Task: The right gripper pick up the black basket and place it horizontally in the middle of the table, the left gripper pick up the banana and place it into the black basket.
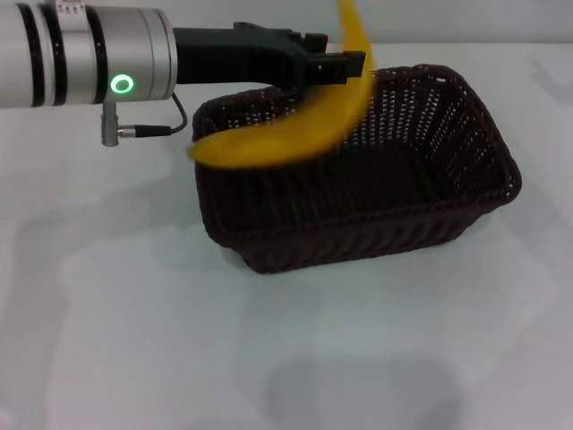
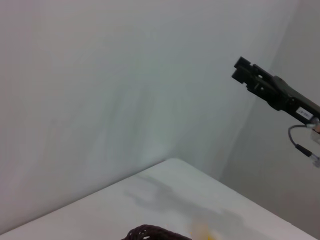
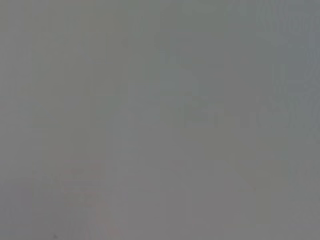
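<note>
The black basket (image 1: 358,193) lies lengthwise across the middle of the white table (image 1: 134,340). My left gripper (image 1: 345,64), on the silver arm with the green ring light, reaches in over the basket's back left rim. The yellow banana (image 1: 286,139) is smeared by motion and slants across the gripper's tip and the basket's back left corner, above the basket's inside; I cannot tell whether it is held. In the left wrist view the basket's rim (image 2: 150,233) and a yellow smear of the banana (image 2: 202,231) show at the edge. My right gripper (image 2: 242,70) shows there, raised far off the table.
The table's far corner (image 2: 172,162) meets a plain grey wall. A thin cable (image 1: 170,125) hangs under the left wrist. The right wrist view shows only plain grey.
</note>
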`<action>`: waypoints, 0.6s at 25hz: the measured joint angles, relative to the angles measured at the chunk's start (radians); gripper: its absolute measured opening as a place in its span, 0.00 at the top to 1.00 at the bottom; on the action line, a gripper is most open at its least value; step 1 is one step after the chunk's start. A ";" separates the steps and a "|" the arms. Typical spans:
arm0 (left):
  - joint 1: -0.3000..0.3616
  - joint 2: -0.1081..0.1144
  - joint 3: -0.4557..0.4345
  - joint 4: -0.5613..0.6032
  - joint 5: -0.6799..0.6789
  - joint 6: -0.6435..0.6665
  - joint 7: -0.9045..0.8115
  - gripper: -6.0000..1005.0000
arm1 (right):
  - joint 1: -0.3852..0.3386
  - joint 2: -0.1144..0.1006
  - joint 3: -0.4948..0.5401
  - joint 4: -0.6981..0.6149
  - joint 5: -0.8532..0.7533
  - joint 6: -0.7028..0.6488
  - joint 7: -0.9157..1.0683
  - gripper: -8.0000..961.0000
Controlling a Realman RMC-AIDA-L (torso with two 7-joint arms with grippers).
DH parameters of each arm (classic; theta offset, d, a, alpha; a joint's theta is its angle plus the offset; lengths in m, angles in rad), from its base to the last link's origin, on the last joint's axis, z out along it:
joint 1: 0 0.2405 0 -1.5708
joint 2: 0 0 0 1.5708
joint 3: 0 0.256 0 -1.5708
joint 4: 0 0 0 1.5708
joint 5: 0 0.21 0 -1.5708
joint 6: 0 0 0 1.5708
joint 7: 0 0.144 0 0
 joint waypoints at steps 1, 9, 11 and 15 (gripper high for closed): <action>0.001 0.000 0.000 0.000 0.000 0.001 -0.003 0.48 | 0.000 0.000 0.000 0.000 0.000 0.000 0.000 0.12; 0.009 0.000 -0.004 0.001 -0.003 0.011 -0.004 0.23 | -0.003 0.000 -0.002 -0.001 0.000 0.000 0.000 0.12; 0.027 0.000 -0.004 0.009 -0.006 0.042 0.010 0.20 | -0.003 0.000 -0.002 -0.001 0.000 0.000 0.000 0.12; 0.085 -0.001 0.000 0.048 -0.014 0.140 0.052 0.14 | -0.005 -0.001 0.004 0.004 0.000 0.001 0.000 0.12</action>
